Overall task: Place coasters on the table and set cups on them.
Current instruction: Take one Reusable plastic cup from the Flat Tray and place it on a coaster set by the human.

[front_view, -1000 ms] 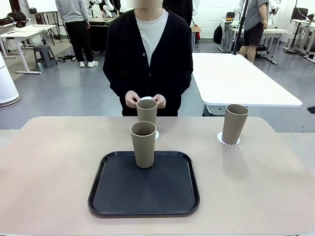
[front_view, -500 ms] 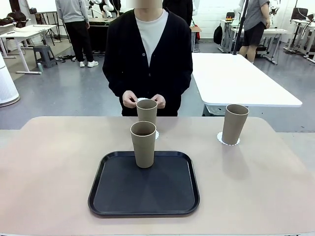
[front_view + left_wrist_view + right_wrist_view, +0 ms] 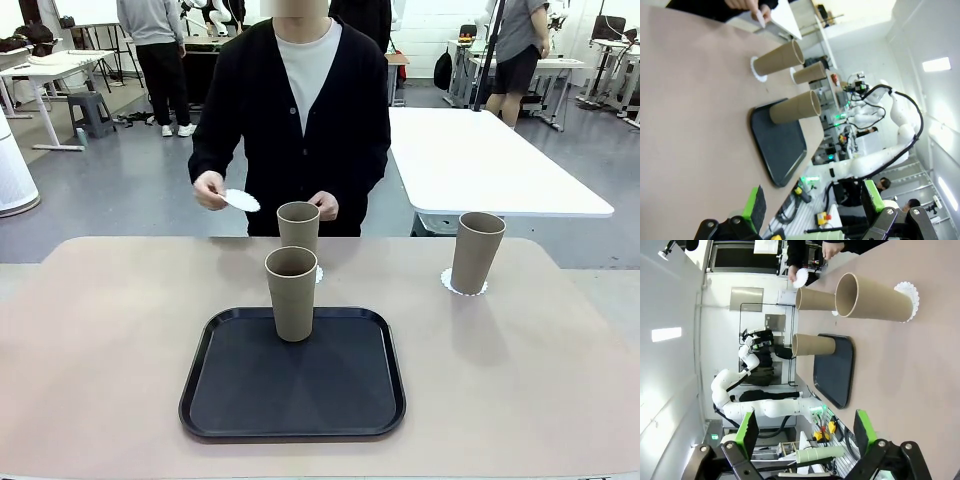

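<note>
White coaster (image 3: 241,201) sits pinched in the person's fingers (image 3: 208,192) above the desk (image 3: 100,330). The right cup (image 3: 476,252) and middle cup (image 3: 298,228) stand on coasters (image 3: 464,288), and the third cup (image 3: 291,293) stands on the black tray (image 3: 230,400). The left hand (image 3: 813,197) and right hand (image 3: 805,425) are both spread, empty.

A black rounded-square tray (image 3: 300,395) lies near, at the middle. At the far side stands a person in a black cardigan (image 3: 245,110) over a white shirt. To the right of that person is a white rectangular table (image 3: 480,160). Farther off, a grey stool (image 3: 92,108) sits beside a white desk (image 3: 50,68) at the left. A person in a grey top (image 3: 155,25) stands far left, and a person in dark shorts (image 3: 515,65) far right.
</note>
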Available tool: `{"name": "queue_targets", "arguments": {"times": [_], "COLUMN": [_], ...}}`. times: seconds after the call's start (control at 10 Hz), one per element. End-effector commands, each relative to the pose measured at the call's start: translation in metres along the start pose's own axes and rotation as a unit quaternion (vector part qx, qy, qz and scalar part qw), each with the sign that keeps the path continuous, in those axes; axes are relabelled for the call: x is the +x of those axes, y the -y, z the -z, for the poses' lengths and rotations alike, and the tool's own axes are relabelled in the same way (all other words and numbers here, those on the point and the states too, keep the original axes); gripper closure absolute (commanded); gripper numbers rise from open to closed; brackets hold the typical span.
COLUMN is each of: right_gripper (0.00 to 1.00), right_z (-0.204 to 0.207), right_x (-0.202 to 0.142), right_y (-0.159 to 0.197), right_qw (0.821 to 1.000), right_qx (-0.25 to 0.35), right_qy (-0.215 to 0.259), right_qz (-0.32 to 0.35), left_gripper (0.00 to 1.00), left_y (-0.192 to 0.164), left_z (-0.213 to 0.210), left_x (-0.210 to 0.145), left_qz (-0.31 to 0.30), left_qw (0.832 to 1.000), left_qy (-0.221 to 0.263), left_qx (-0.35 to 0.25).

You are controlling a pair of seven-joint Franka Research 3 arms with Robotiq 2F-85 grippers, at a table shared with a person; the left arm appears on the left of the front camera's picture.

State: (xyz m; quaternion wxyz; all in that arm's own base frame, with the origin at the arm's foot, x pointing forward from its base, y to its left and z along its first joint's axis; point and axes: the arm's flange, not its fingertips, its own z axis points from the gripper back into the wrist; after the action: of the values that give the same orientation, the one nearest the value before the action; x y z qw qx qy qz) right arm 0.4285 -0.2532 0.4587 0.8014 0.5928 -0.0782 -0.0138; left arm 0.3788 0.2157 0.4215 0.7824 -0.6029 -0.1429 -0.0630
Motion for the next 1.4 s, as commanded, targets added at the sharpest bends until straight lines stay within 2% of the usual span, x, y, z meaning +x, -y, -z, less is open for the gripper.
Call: {"name": "queue_targets", "arguments": {"times": [0.0, 0.1, 0.2, 1.3], "right_gripper": [0.0, 0.0, 0.0, 0.0], "right_z": [0.014, 0.016, 0.004, 0.004], "right_x": [-0.002, -0.001, 0.001, 0.001], "right_y": [-0.008, -0.009, -0.002, -0.002], "right_qw": [1.0, 1.0, 1.0, 1.0], "right_qx": [0.009, 0.0, 0.001, 0.001], "right_qy": [-0.008, -0.019, -0.004, -0.004], "right_qz": [0.002, 0.007, -0.001, -0.001], "left_gripper": [0.0, 0.0, 0.0, 0.0], "left_y": [0.001, 0.001, 0.001, 0.001], "left_z": [-0.001, -0.001, -0.001, -0.001], "left_x": [-0.002, -0.002, -0.002, -0.002], "left_qz": [-0.001, -0.001, -0.001, -0.001], "left_qw": [1.0, 1.0, 1.0, 1.0], "left_qy": [0.0, 0.0, 0.0, 0.0], "left_qx": [0.002, 0.002, 0.002, 0.002]}}
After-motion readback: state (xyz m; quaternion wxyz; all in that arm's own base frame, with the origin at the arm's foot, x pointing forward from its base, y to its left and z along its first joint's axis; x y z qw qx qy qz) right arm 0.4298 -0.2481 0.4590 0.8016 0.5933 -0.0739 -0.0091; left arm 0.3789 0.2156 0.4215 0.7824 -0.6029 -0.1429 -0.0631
